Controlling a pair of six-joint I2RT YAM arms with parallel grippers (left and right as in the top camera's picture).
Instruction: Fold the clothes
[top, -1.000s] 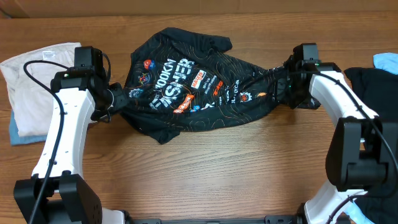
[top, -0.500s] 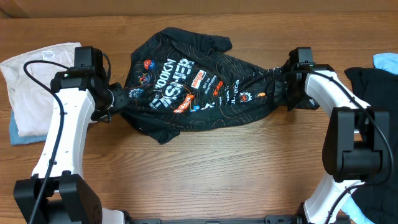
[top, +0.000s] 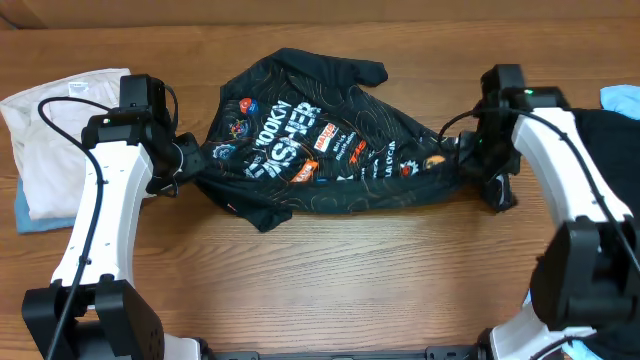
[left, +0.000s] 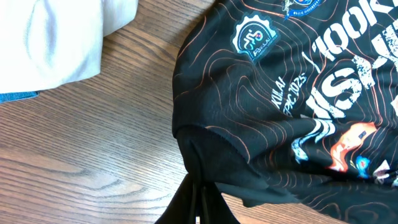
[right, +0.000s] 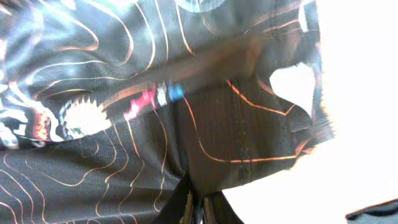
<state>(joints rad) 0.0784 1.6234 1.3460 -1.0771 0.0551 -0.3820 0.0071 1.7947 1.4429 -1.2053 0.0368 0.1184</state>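
Observation:
The clothes in play are a thin black sports top (top: 310, 160) with orange wavy lines and white lettering, stretched across the middle of the table. My left gripper (top: 185, 162) is shut on its left end, and my right gripper (top: 462, 152) is shut on its bunched right end. In the left wrist view the dark fingers (left: 186, 202) pinch a fold of the top (left: 280, 93) well above the wood. From the right wrist camera the top (right: 124, 93) fills the left and middle of the frame, with the right gripper (right: 196, 208) clamped on its hem.
A folded white garment (top: 60, 120) lies at the far left on a blue cloth (top: 25, 215); it also shows in the left wrist view as white garment (left: 56, 37). A plain black garment (top: 618, 160) and a light blue item (top: 622, 98) sit at the right edge.
My right gripper has shut on the top's right end and drawn it to the right, pulling the top longer and shifting it that way. The left arm has not moved.

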